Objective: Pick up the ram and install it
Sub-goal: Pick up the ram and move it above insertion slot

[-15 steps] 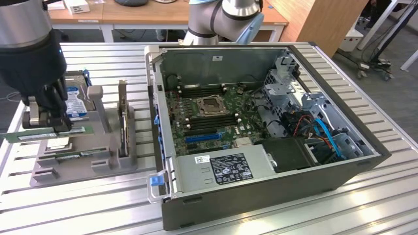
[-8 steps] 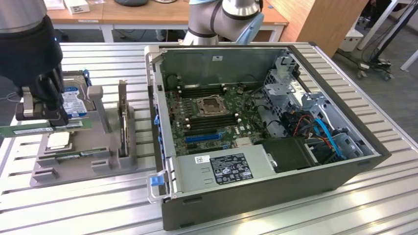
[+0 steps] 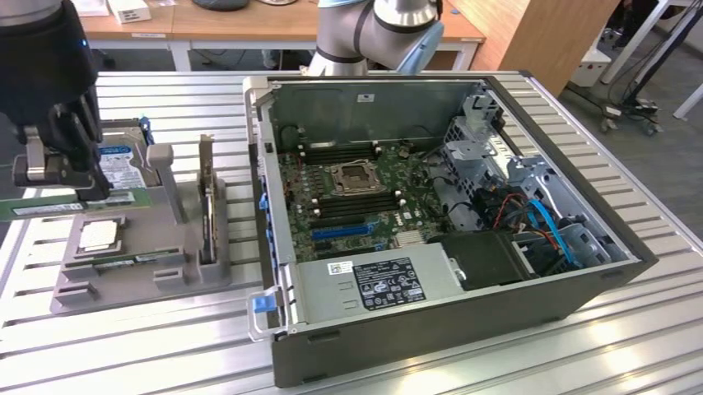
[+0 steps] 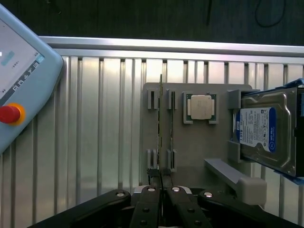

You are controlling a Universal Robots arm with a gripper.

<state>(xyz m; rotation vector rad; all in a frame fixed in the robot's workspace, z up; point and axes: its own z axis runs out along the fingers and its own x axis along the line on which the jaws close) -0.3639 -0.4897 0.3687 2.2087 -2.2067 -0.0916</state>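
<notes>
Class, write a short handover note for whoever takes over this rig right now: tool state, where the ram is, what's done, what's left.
Tool: shut on the ram, gripping it near the middle.
Ram: in the tool at the grey holder, to the exterior view's left of the open computer case. It is clear of its slot.
Done: ram grasped.
Left: ram not yet in the case; the whole install onto the motherboard remains.
</notes>
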